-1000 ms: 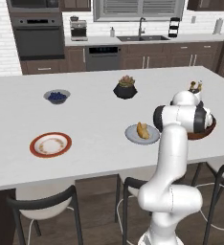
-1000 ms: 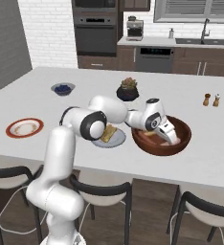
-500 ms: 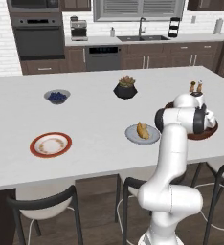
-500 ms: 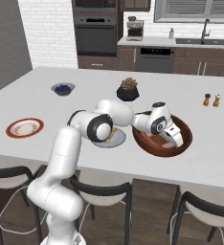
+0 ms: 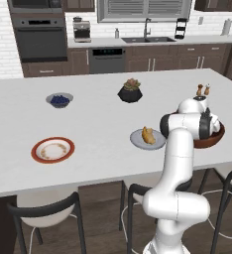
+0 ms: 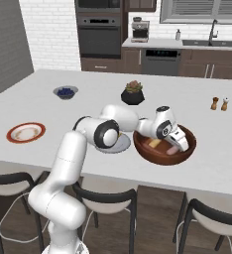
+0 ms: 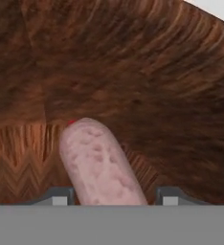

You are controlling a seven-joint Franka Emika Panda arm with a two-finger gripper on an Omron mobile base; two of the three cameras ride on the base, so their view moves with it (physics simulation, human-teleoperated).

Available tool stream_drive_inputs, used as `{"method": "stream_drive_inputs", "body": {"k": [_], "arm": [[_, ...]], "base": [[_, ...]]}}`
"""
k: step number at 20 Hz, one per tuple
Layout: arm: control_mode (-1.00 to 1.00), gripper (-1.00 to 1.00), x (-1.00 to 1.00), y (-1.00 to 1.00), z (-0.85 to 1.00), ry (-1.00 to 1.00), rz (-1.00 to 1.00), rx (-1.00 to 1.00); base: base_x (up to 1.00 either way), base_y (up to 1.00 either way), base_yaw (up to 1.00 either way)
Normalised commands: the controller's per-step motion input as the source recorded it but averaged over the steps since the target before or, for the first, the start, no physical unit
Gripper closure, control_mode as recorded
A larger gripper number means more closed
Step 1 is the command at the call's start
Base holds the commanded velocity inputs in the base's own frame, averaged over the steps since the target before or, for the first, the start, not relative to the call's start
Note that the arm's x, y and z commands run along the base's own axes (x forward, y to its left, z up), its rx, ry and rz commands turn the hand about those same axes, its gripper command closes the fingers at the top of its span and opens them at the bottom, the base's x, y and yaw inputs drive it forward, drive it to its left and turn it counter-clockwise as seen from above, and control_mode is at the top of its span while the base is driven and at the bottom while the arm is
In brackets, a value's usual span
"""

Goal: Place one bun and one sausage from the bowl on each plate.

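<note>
Gripper reaches down inside the bowl, fingertips spread either side of a pale sausage, not visibly pinching it.

Even, flat rendered light, bright overall, no glare. The pale grey island countertop reads evenly lit in both base views, with soft faint shadows under the round black plant pot and the light grey round plate. Under the counter it goes dim around the dark chairs. Base views are slightly soft, low-resolution, edges undistorted. Hand view is blurry up close: the mottled pink sausage and the reddish-brown wooden bowl wall look smeared, darker toward the right.
</note>
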Motion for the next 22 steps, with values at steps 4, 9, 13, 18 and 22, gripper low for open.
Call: {"method": "stream_drive_inputs", "body": {"k": [4,9,13,18,22], "arm": [[-1.0,1.0,-0.42,0.1,0.43,-0.07,0.0,0.02],[-1.0,1.0,-0.44,0.37,1.0,-0.11,0.08,0.04],[-1.0,1.0,-0.02,0.99,0.74,-0.07,0.2,0.0],[-1.0,1.0,0.0,1.0,0.25,-0.01,0.29,0.0],[-1.0,1.0,0.0,1.0,0.0,0.0,0.29,0.07]], "base": [[0.0,0.0,0.0],[0.0,0.0,0.0],[0.0,0.0,0.0],[0.0,0.0,0.0],[0.0,0.0,0.0]]}}
